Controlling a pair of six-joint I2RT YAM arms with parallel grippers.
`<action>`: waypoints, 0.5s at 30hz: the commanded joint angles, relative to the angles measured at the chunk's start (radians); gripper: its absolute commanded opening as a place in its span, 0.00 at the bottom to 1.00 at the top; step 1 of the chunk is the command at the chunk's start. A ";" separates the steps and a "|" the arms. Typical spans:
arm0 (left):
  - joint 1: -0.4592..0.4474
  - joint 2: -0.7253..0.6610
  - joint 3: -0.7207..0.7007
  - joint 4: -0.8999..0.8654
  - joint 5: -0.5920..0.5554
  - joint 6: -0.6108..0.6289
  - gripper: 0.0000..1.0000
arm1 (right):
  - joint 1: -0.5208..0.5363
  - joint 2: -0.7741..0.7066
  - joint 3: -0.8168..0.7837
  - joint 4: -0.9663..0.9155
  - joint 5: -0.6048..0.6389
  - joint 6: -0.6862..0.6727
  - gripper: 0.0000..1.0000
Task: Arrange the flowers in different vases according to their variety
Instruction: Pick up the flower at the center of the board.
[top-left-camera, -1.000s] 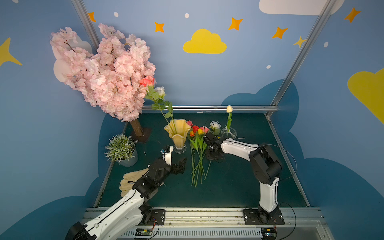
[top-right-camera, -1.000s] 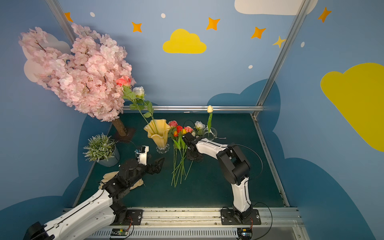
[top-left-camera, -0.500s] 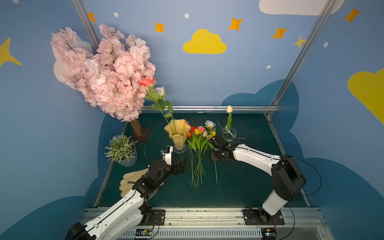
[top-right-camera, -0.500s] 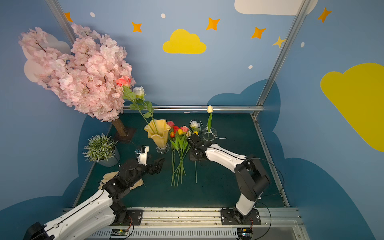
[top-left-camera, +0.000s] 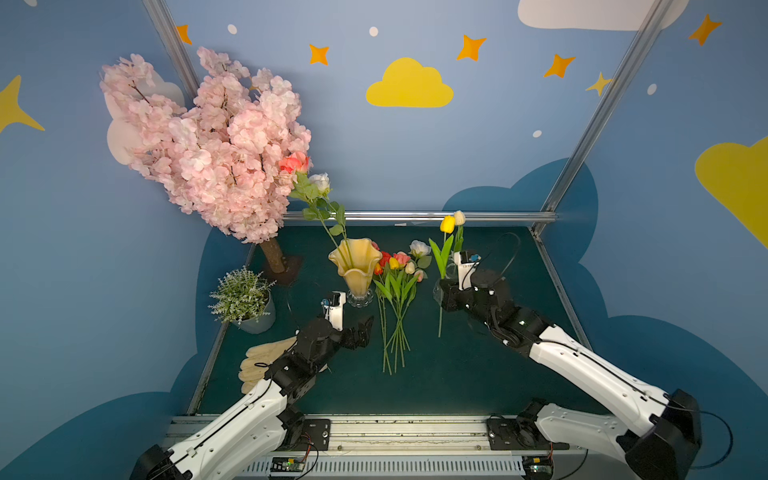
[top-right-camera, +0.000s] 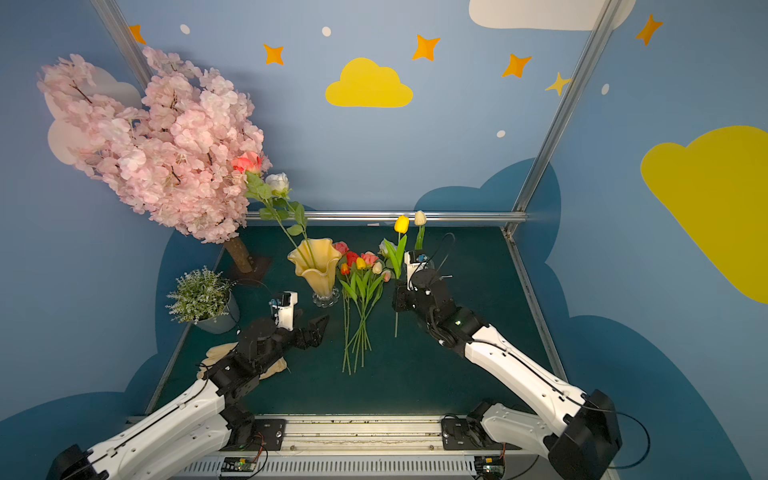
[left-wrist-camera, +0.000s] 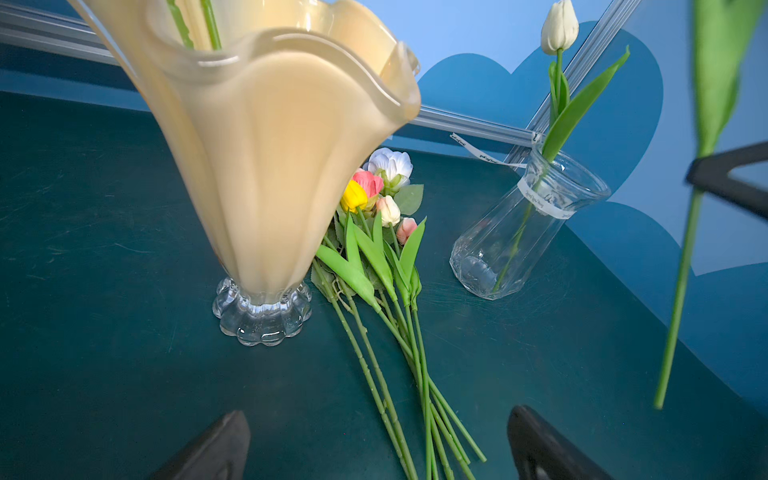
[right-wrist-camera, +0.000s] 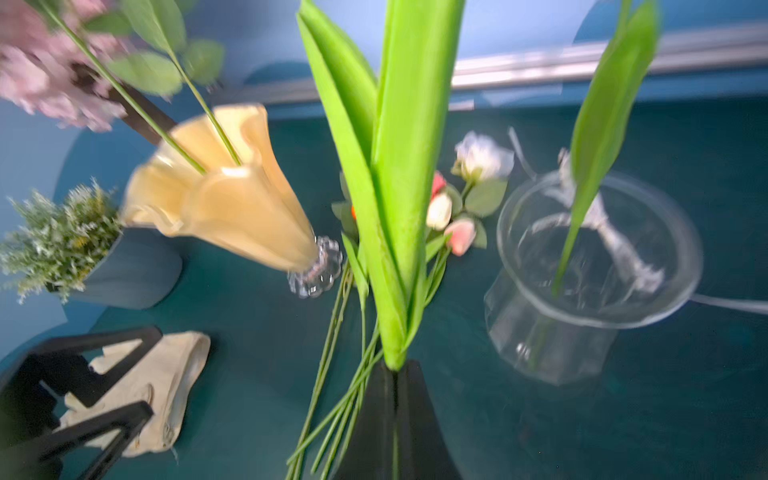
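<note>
Flowers are split four ways over the dark green tabletop (top-left-camera: 457, 374). Toward the rear left corner stands the pink blossom tree (top-left-camera: 216, 145), with the small green potted plant in its grey pot (top-left-camera: 243, 297) in front of it by the left edge. A pair of cream fabric gloves (top-left-camera: 266, 359) lies by the left edge nearer the front, partly under the left arm. The left gripper (top-left-camera: 360, 332) hangs with jaws spread wide and nothing between them, aimed at the tall amber fluted glass vase (top-left-camera: 355, 266) toward the rear edge at centre; I take it to be ready for a stem. That vase holds a long-stemmed coral-pink rose (top-left-camera: 294, 163) and white rose (top-left-camera: 320, 181), their stems leaning left against the wavy rim. Just right of its clear foot lies the loose bundle of mixed stems (top-left-camera: 395, 291), heads toward the rear edge. The buds overlap, so their count and kind are hard to tell, and in the left wrist view the vase covers some. Right again, the right gripper (right-wrist-camera: 395, 372) is clenched on the stem of a yellow tulip (top-left-camera: 447, 223). It holds the tulip upright, probably so the cut end can drop into the short clear glass vase (left-wrist-camera: 528, 232) beside it, where a cream tulip (left-wrist-camera: 560, 27) stands. In both top views that vase is mostly behind the gripper; the right wrist view is blurred and cuts the yellow bloom off.
</note>
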 joint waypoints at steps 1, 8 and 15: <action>0.000 0.003 -0.002 0.024 0.011 0.002 1.00 | -0.020 -0.062 0.006 0.189 0.132 -0.178 0.00; -0.001 0.013 0.002 0.027 0.016 0.002 1.00 | -0.116 -0.019 0.091 0.336 0.225 -0.285 0.00; 0.000 0.026 0.005 0.028 0.020 0.004 1.00 | -0.235 0.142 0.145 0.464 0.108 -0.275 0.00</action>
